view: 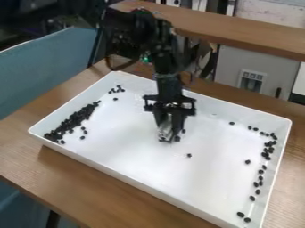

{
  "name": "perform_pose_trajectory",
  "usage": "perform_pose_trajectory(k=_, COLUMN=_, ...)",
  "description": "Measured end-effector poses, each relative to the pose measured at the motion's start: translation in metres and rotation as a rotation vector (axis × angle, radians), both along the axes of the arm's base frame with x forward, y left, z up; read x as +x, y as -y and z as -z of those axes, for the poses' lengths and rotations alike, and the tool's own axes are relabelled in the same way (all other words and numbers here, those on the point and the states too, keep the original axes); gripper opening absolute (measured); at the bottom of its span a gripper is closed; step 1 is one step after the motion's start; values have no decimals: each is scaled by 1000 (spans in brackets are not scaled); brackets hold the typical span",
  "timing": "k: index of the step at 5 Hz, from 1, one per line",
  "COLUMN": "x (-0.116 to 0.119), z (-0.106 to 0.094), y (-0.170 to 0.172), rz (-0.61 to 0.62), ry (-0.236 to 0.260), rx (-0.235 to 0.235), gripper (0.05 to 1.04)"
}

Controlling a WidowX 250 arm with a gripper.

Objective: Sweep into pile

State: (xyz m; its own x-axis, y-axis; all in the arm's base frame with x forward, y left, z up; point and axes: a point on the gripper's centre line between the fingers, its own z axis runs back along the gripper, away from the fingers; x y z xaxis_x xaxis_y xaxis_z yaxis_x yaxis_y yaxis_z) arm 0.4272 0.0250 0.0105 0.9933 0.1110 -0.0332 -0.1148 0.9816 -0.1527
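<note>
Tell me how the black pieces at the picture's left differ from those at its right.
The left pile is densely packed, its pieces mostly touching; the right group is looser, with gaps. The left pile forms a thick band, while the right group makes a thin, broken line. Both are small black pieces lying in the white tray.

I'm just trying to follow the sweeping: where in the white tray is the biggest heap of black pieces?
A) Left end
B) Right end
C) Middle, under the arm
A: the black pieces crowd thickly at the left end of the white tray, while those elsewhere are scattered.
</note>
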Motion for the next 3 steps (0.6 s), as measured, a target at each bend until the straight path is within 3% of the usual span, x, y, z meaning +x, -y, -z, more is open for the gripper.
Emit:
perform_pose_trajectory(k=2, x=0, z=0, y=-29, rz=-37, ry=-9, rx=8, gripper=393)
perform_pose_trajectory(k=3, x=-27, z=-1, y=-88, rz=-179, ry=8, rx=61, gripper=393)
